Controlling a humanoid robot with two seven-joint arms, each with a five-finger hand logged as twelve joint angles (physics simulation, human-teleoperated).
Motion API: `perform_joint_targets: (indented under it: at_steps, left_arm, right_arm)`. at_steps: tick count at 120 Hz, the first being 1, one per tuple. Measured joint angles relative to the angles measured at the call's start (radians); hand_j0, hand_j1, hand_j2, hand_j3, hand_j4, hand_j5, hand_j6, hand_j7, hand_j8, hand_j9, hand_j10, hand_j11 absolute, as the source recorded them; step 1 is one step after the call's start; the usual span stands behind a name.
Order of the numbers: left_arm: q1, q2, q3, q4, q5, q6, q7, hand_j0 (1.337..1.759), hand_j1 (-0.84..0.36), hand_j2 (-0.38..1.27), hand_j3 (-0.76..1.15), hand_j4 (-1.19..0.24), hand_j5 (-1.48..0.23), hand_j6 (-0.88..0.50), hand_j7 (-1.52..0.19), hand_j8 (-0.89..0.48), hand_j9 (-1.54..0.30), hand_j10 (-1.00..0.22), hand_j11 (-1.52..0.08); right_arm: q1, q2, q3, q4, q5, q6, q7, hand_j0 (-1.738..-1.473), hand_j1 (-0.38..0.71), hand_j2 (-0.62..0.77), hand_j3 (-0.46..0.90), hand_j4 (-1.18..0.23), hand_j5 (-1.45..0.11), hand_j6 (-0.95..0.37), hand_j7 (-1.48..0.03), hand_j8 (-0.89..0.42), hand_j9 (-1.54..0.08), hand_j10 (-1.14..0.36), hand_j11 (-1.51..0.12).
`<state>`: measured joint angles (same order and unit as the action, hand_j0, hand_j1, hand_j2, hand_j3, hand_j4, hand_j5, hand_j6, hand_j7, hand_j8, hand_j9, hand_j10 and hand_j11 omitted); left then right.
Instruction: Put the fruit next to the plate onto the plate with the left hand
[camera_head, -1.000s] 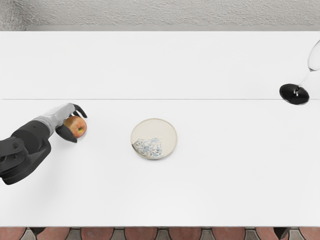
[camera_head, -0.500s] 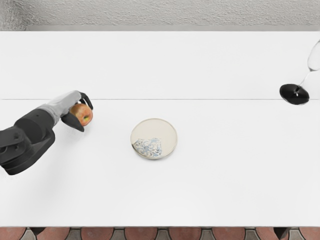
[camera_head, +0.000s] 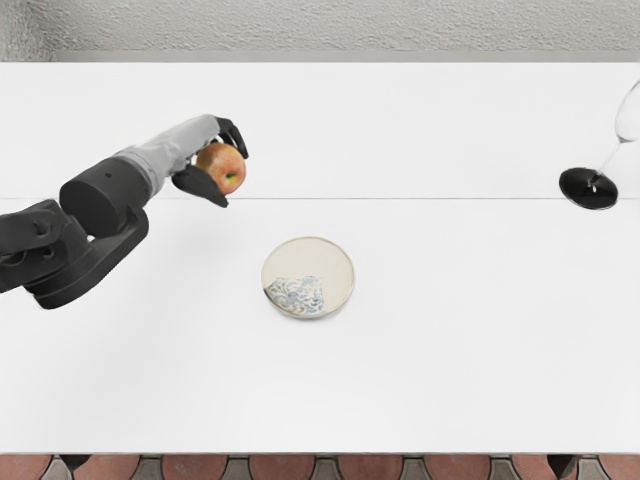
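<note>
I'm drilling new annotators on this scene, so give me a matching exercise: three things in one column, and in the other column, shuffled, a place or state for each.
Things:
1. apple
2. plate
3. wine glass

Places or states:
A. stands at the right edge of the table, partly cut off by the picture
B. gripped by the left hand, left of and farther back than the dish
C. lies mid-table, cream with a blue pattern, no fruit on it

Pairs: 1-B, 2-C, 3-A
</note>
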<state>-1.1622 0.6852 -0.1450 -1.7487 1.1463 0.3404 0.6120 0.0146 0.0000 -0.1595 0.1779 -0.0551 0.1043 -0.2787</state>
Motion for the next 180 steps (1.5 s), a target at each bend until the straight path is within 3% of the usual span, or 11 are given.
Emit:
perform_joint_targets:
  at_steps: [20, 40, 56, 75, 85, 95, 117, 139, 155, 167, 180]
  left_arm:
    - [-0.012, -0.122, -0.001, -0.001, -0.013, -0.003, -0.001, 1.645, -0.28, 0.30, 0.00, -0.43, -1.06, -0.23, -1.05, -0.16, -1.05, -0.43, -1.06]
    - [-0.004, -0.222, 0.000, 0.005, -0.024, -0.007, 0.000, 1.642, -0.32, 0.37, 0.00, -0.40, -1.11, -0.20, -1.10, -0.13, -1.09, -0.40, -1.09]
    - [0.027, -0.259, 0.002, 0.020, -0.031, -0.006, 0.000, 1.639, -0.32, 0.39, 0.00, -0.37, -1.14, -0.17, -1.13, -0.11, -1.12, -0.38, -1.13]
    - [0.078, -0.306, 0.007, 0.059, -0.024, -0.004, 0.001, 1.637, -0.28, 0.28, 0.00, -0.42, -1.14, -0.21, -1.14, -0.13, -1.14, -0.39, -1.15]
    - [0.080, -0.306, 0.007, 0.069, -0.021, -0.002, 0.001, 1.637, -0.29, 0.40, 0.00, -0.43, -1.14, -0.21, -1.13, -0.13, -1.14, -0.39, -1.16]
    - [0.082, -0.312, 0.008, 0.074, -0.019, -0.001, 0.000, 1.638, -0.28, 0.38, 0.00, -0.45, -1.13, -0.23, -1.12, -0.14, -1.13, -0.40, -1.15]
    - [0.101, -0.312, 0.000, 0.079, -0.023, 0.008, -0.001, 1.649, -0.12, 0.23, 0.00, -0.38, -0.72, -0.28, -0.72, -0.24, -0.72, -0.37, -0.73]
    - [0.093, -0.317, -0.020, 0.064, -0.033, 0.010, -0.001, 1.654, -0.03, 0.13, 0.00, -0.31, -0.50, -0.28, -0.50, -0.26, -0.50, -0.31, -0.51]
    - [0.058, -0.301, -0.129, 0.026, -0.143, 0.003, -0.001, 1.656, 0.00, 0.09, 0.00, -0.29, -0.43, -0.27, -0.43, -0.26, -0.43, -0.29, -0.43]
    - [0.067, -0.279, -0.316, 0.009, -0.379, -0.067, -0.001, 1.657, 0.01, 0.08, 0.00, -0.28, -0.39, -0.27, -0.39, -0.26, -0.39, -0.28, -0.40]
    - [0.225, -0.105, -0.557, 0.009, -0.718, -0.347, -0.001, 1.657, 0.03, 0.07, 0.00, -0.27, -0.37, -0.26, -0.37, -0.26, -0.37, -0.27, -0.37]
  right_arm:
    - [0.000, 0.000, 0.000, 0.000, 0.000, 0.000, 0.000, -1.658, -0.35, 0.00, 0.00, 0.00, 0.00, 0.00, 0.00, 0.00, 0.00, 0.00, 0.00]
    - [0.000, 0.000, 0.000, 0.000, 0.000, 0.000, 0.000, -1.658, -0.35, 0.00, 0.00, 0.00, 0.00, 0.00, 0.00, 0.00, 0.00, 0.00, 0.00]
    - [0.000, 0.000, 0.000, 0.001, 0.000, 0.000, 0.000, -1.658, -0.35, 0.00, 0.00, 0.00, 0.00, 0.00, 0.00, 0.00, 0.00, 0.00, 0.00]
    - [-0.001, 0.000, 0.000, 0.001, 0.000, 0.000, 0.000, -1.658, -0.35, 0.00, 0.00, 0.00, 0.00, 0.00, 0.00, 0.00, 0.00, 0.00, 0.00]
    - [-0.001, 0.000, 0.000, 0.001, 0.000, 0.000, 0.000, -1.658, -0.35, 0.00, 0.00, 0.00, 0.00, 0.00, 0.00, 0.00, 0.00, 0.00, 0.00]
    - [-0.001, 0.000, 0.000, 0.001, 0.000, 0.000, 0.000, -1.658, -0.35, 0.00, 0.00, 0.00, 0.00, 0.00, 0.00, 0.00, 0.00, 0.00, 0.00]
    - [-0.001, 0.000, 0.000, 0.002, 0.000, 0.000, 0.000, -1.658, -0.35, 0.00, 0.00, 0.00, 0.00, 0.00, 0.00, 0.00, 0.00, 0.00, 0.00]
    - [0.000, 0.000, 0.000, 0.002, 0.000, 0.000, 0.000, -1.658, -0.35, 0.00, 0.00, 0.00, 0.00, 0.00, 0.00, 0.00, 0.00, 0.00, 0.00]
    - [0.000, 0.000, 0.000, 0.002, 0.000, 0.000, 0.000, -1.658, -0.35, 0.00, 0.00, 0.00, 0.00, 0.00, 0.00, 0.00, 0.00, 0.00, 0.00]
    - [0.001, 0.000, 0.000, 0.002, 0.000, 0.001, 0.000, -1.658, -0.35, 0.00, 0.00, 0.00, 0.00, 0.00, 0.00, 0.00, 0.00, 0.00, 0.00]
    - [0.002, 0.000, 0.000, 0.002, 0.000, 0.001, 0.000, -1.658, -0.35, 0.00, 0.00, 0.00, 0.00, 0.00, 0.00, 0.00, 0.00, 0.00, 0.00]
